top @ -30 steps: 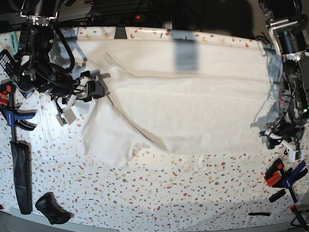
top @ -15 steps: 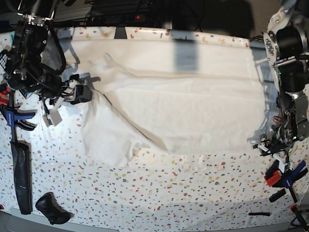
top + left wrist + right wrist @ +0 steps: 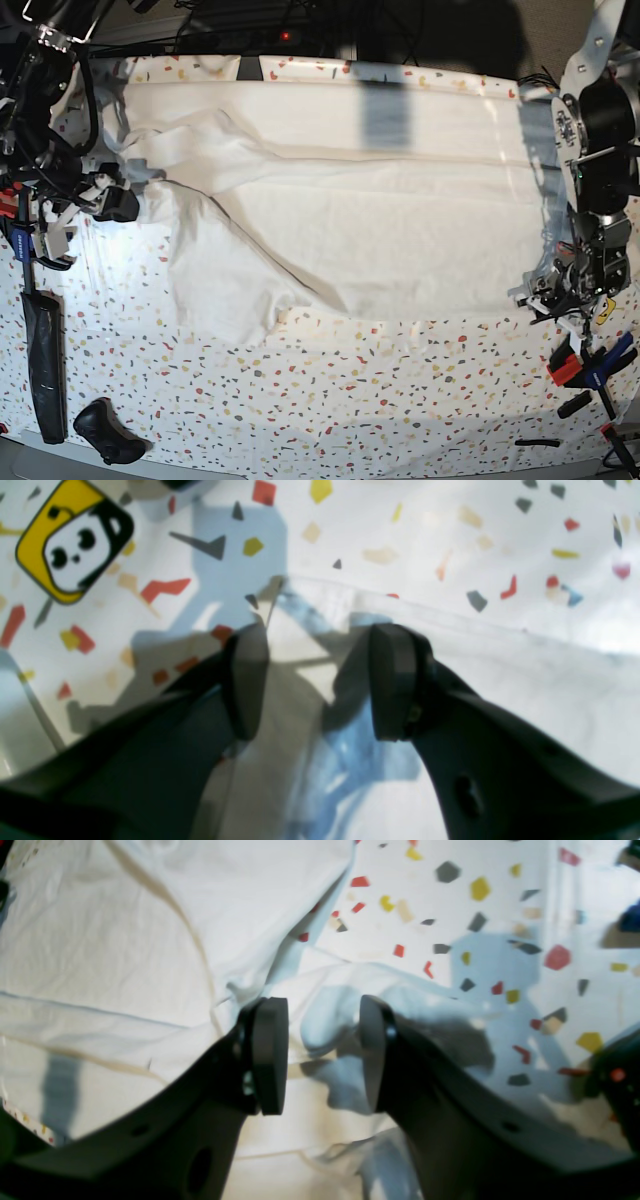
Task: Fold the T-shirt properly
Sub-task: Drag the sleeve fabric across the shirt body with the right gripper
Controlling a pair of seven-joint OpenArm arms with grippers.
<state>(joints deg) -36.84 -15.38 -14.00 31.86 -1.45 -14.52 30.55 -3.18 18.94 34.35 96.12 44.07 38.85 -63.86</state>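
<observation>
I see no containers here. At the base view's left edge my right pincer [image 3: 110, 200] sits with its jaws apart above the T-shirt's [image 3: 350, 220] sleeve end; in the wrist view, cloth lies below its pads [image 3: 270, 1055], not gripped. A black clamp [image 3: 40, 350] lies near that edge. The T-shirt spreads across the far half of the tabletop [image 3: 350, 400]; the near half is bare speckle. On the right, my left pincer [image 3: 560, 290] stands wide apart over the shirt's hem corner [image 3: 310, 585]. A yellow sticker [image 3: 70, 540] lies beside it.
</observation>
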